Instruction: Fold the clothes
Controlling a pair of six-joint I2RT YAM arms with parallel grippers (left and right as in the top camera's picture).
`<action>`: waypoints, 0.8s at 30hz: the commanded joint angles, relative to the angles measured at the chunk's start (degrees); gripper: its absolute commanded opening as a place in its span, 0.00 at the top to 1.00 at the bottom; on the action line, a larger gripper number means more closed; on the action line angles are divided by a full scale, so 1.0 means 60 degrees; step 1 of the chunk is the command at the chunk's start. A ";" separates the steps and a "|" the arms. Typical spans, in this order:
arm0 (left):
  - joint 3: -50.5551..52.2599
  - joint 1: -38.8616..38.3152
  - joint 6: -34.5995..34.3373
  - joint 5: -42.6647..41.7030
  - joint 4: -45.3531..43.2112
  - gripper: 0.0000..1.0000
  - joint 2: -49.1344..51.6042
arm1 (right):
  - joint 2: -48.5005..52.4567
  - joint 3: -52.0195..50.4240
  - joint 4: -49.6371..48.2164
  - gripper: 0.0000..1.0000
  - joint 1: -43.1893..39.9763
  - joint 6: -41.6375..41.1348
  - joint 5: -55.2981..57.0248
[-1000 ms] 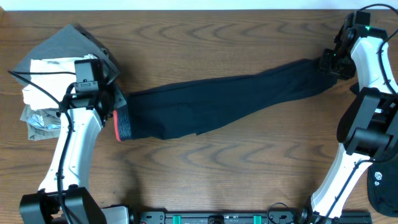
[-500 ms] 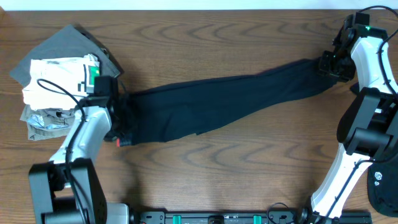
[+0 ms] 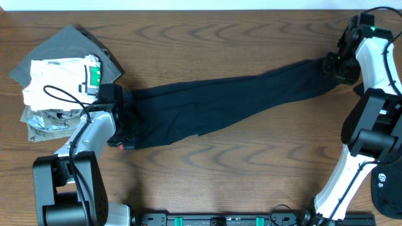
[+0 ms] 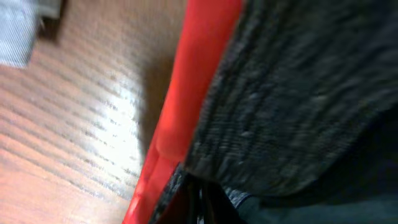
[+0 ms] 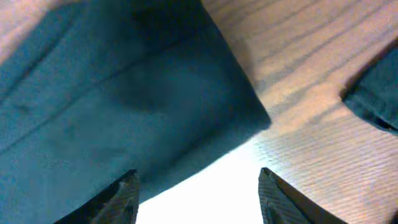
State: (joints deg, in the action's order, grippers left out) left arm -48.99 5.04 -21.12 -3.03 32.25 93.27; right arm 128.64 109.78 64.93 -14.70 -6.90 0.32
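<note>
Long black trousers [image 3: 220,100] lie stretched across the wooden table from lower left to upper right. My left gripper [image 3: 124,125] is shut on their waistband at the left end. Only a bit of the red edge [image 3: 122,145] shows beside it from overhead. Close up, the left wrist view shows the grey waistband [image 4: 292,99] and its coral red edge [image 4: 193,81] running into the shut left gripper [image 4: 199,205]. My right gripper [image 3: 331,64] is at the leg end. It stands open [image 5: 199,193], with the dark leg cloth [image 5: 124,93] just beyond its fingertips [image 5: 121,199] and only bright table between them.
A pile of other garments [image 3: 56,81], grey cloth under white and printed pieces, sits at the back left corner. Another fold of dark cloth [image 5: 373,93] shows at the right edge of the right wrist view. A black rail [image 3: 251,220] runs along the table's front edge.
My left arm has swung right and down off the pile, and its gripper now covers the waistband. The right gripper has opened wider at the leg end.
</note>
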 commanded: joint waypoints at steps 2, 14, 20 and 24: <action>-0.0863 0.0004 0.0076 0.0000 -0.0040 0.93 0.0007 | 0.0058 0.0186 0.0073 0.37 -0.0601 0.0831 -0.0637; -0.0994 0.0004 0.0076 -0.0109 0.0579 0.92 -0.0240 | 0.0408 0.0127 0.0091 0.29 -0.2120 0.4204 -0.4248; -0.0994 0.0004 0.0076 -0.0106 0.0579 0.92 -0.0240 | 0.1093 0.0120 0.0058 0.29 -0.2076 0.4197 -0.4736; -0.0994 0.0004 0.0076 -0.0106 0.0579 0.92 -0.0240 | 0.1570 0.0120 -0.0036 0.29 -0.1942 0.4193 -0.4725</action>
State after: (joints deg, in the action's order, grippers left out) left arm -54.39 5.04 -20.99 -3.29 35.57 92.99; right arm 136.22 109.80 64.95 -27.51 16.80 -25.76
